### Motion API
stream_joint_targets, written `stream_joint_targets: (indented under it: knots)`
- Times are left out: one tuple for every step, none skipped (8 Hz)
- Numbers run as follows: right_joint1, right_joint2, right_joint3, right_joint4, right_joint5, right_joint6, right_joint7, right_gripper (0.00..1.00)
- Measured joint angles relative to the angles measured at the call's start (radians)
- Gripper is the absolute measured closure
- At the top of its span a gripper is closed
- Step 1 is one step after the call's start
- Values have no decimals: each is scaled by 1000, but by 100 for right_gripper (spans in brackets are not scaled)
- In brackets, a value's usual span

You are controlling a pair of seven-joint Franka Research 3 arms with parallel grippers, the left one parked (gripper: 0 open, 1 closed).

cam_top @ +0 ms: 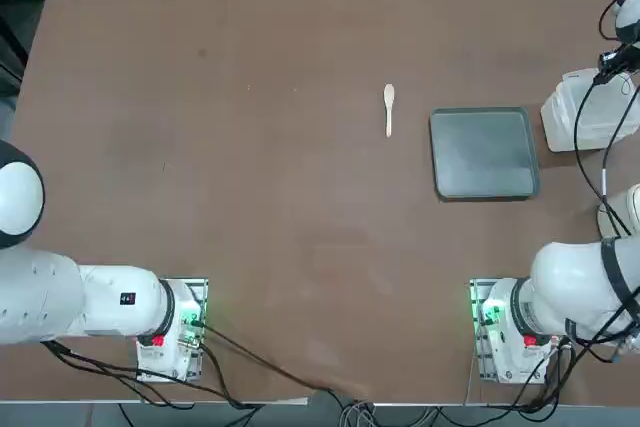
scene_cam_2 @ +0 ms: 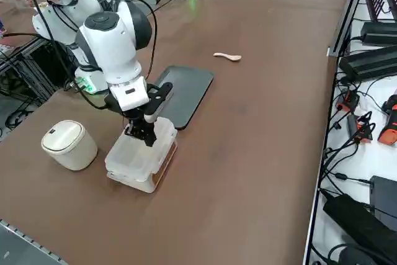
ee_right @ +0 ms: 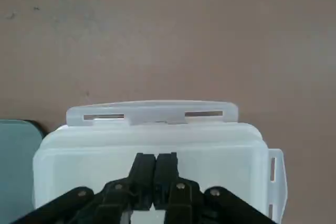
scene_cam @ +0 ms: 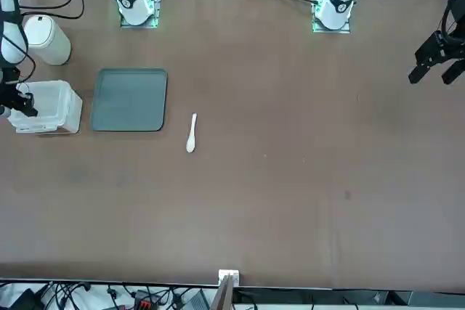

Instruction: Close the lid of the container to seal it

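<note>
Surface (cam_top: pixel 250 197): a wide brown table top, mostly bare; all the things lie at the robot's right side.
Right arm (scene_cam_2: pixel 111 35): white, it bends down over the far right edge of the surface, with black cables along it.
Tray (cam_top: pixel 484 153): dark grey and flat, it is just left of the container and not touching it.
Round white canister (scene_cam_2: pixel 69 144): it has a lid and stands near the container, on the side toward the arm bases, apart from it.
Container (scene_cam_2: pixel 139 161): a small translucent white box at the far right of the surface, beside the tray.
Lid (ee_right: pixel 152 145): it lies flat on top of the container; a latch strip with two slots shows at one edge. I cannot tell if it is fully clicked.
Gripper (ee_right: pixel 156 170): right gripper, its two fingers are pressed together with no gap, tips down a little above the middle of the lid, nothing between them.
Spoon (cam_top: pixel 389 108): small and pale, well left of the tray.
Handling: I judge that the box is light, thin and a little flexible, with smooth plastic that may slide under a sideways push. Better to press straight down near the edges and the latch strip than to grasp it.
</note>
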Motion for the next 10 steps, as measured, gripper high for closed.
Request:
stream_joint_targets:
  knots:
    - [2,5,5,10,5,2,0,98]
    - [8,15,16,39,10,-34,0,98]
    - [13,17,21,87,12,-118,0,98]
    - [18,9,24,156,13,-239,0,98]
    - [27,-7,26,228,14,-356,0,98]
    - [41,-31,27,292,17,-459,5,98]
    - [62,-58,27,347,20,-555,30,97]
    - [94,-85,28,392,21,-647,79,92]
    - [132,-111,30,429,21,-728,139,87]
    - [173,-137,32,460,23,-798,212,68]
